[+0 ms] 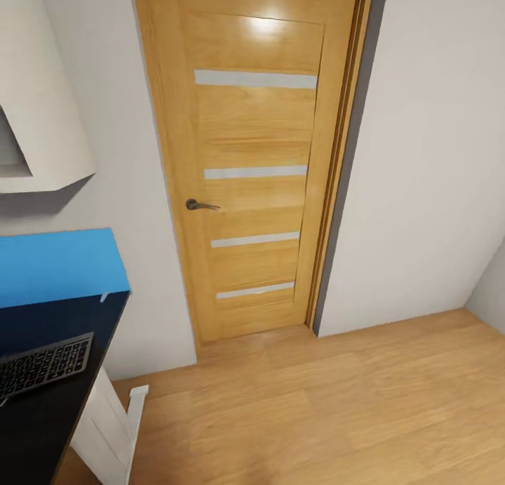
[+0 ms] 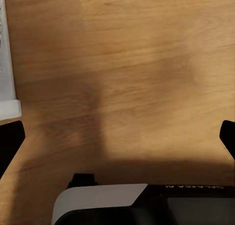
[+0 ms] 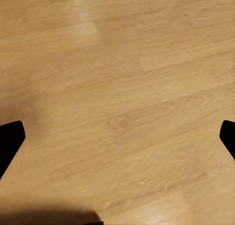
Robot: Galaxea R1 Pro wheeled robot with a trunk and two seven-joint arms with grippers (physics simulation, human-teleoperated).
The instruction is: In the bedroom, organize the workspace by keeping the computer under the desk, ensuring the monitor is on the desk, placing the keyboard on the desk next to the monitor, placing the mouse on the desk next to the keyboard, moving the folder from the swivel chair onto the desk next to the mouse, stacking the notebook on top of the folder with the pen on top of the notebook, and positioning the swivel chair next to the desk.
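keyboard: already being kept on the desk
folder: not being seen
rest: not being shown, can't be judged
left gripper, right gripper: being held wide, nothing gripped

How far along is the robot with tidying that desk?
Looks done: the slim dark keyboard lies on the long black desk. In hand: nothing; both wrist views show spread fingertips over bare wooden floor. Left to judge: monitor, mouse, folder, notebook, pen, chair and computer cannot be checked from here.
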